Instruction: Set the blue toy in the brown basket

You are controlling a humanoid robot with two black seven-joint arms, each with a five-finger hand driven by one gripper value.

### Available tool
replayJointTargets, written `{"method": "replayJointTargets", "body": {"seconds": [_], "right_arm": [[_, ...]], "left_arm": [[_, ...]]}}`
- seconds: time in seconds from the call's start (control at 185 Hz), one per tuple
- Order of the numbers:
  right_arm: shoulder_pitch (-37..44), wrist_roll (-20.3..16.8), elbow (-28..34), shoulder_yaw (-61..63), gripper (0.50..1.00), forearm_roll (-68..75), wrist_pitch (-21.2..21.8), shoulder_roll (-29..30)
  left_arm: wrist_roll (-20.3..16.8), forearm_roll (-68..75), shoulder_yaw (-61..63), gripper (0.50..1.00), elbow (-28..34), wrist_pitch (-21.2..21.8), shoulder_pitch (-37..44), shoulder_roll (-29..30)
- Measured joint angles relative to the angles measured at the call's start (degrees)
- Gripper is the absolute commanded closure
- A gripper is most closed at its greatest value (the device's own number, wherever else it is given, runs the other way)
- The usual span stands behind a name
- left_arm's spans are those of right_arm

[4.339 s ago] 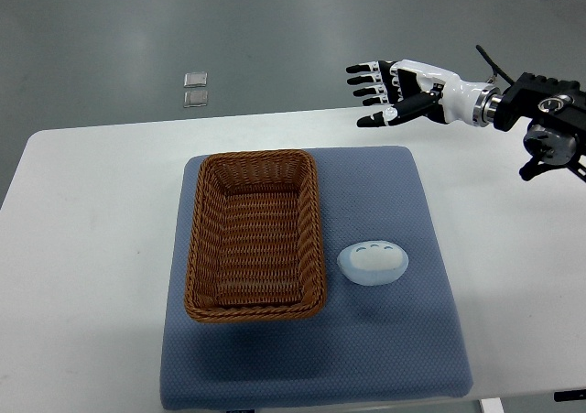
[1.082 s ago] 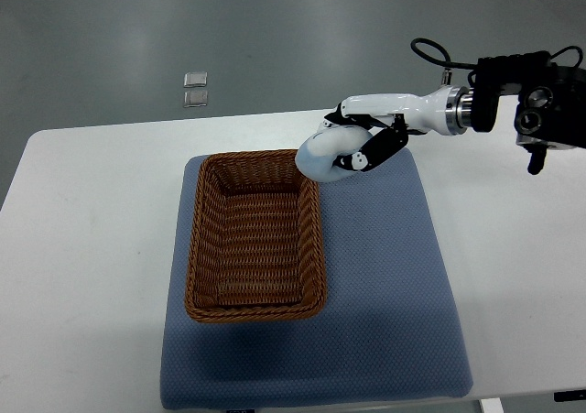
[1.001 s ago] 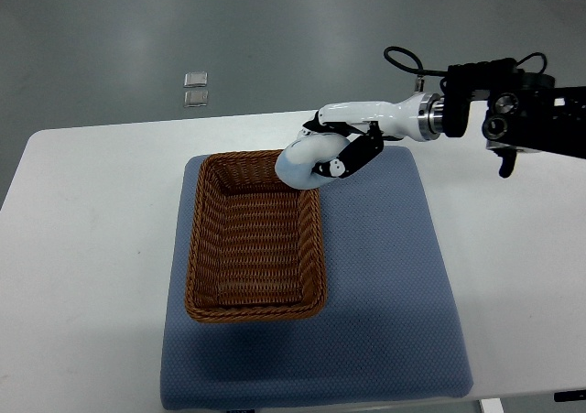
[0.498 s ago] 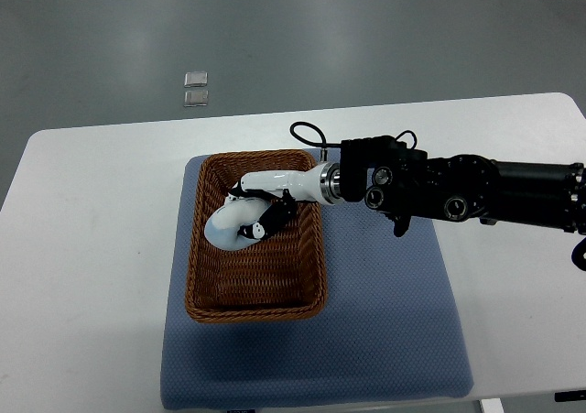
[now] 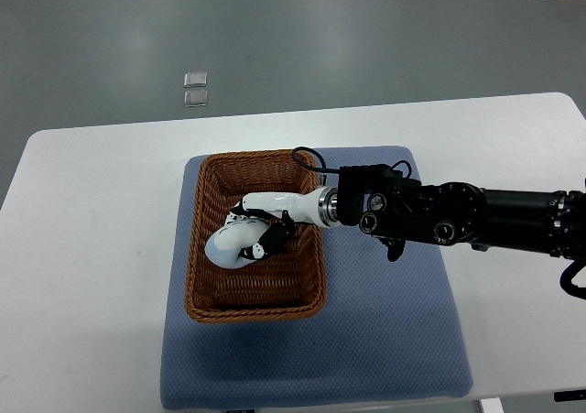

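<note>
now that it sank lower, right hand (image 5: 249, 237) holds blue toy (image 5: 226, 247) inside brown basket (image 5: 203, 296).

Right hand (image 5: 249, 239), fingers curled

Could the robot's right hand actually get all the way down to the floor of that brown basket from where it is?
Probably yes. The right hand is already inside the brown basket, its fingers wrapped around the blue toy. The arm comes in over the right rim and nothing else lies in the basket to block it.

The brown basket (image 5: 206, 248) is rough woven wicker, lying on a matt, dimpled blue cloth mat (image 5: 385, 331).
</note>
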Motion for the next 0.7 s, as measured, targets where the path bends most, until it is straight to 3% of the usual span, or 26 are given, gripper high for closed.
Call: {"method": "replayJointTargets", "body": {"seconds": [0.249, 0.698], "right_arm": [[0.3, 0.4, 0.0, 0.3, 0.644, 0.6, 0.5, -0.7], [3.3, 0.5, 0.1, 5.2, 0.642, 0.9, 3.9, -5.4]], "left_arm": [[0.0, 0.0, 0.0, 0.500, -0.1, 0.0, 0.0, 0.0], [0.0, 0.0, 0.0, 0.500, -0.3, 0.0, 0.0, 0.0]]}}
